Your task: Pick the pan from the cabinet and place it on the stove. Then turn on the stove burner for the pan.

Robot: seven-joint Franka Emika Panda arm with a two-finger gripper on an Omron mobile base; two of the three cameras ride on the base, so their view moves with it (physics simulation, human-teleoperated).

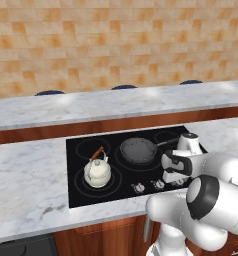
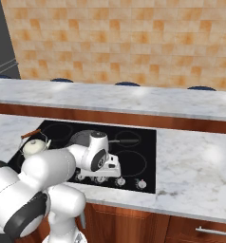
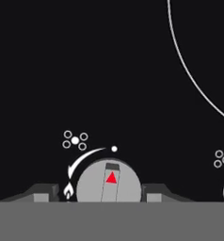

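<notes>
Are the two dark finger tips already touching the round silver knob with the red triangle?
Apart. In the hand view, a fingertip stands on each side of the silver knob, with dark gaps between.

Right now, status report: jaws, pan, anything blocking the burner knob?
Gripper low at stove front, jaws either side of silver knob, contact unclear. Pan sits on the centre burner ring. Kettle front left, clear of the knob.

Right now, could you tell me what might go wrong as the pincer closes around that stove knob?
1. The knob sits between the pincer fingertips, one of several knobs in a row; it may not drive the pan burner.
2. The kettle stands on a neighbouring ring, which could heat instead.
</notes>
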